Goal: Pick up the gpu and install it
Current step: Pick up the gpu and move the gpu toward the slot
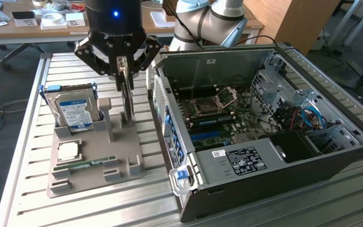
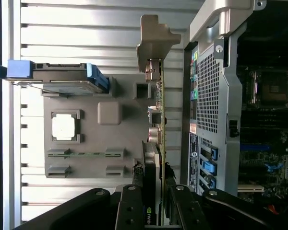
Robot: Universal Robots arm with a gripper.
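Black two-fingered gripper (image 1: 125, 71) is clamped across the top edge of the gpu (image 1: 126, 101), a thin tan-and-dark card standing on edge at the grey plastic parts tray (image 1: 83, 182), just beside the open black computer case (image 1: 332, 156). I judge the pick begun. I cannot tell if the card has cleared its slot, and nothing is installed yet.

The arm pointed straight down, wrist vertical, its gripper (image 1: 125, 72) clamped from both sides on the upright gpu (image 1: 128, 104).
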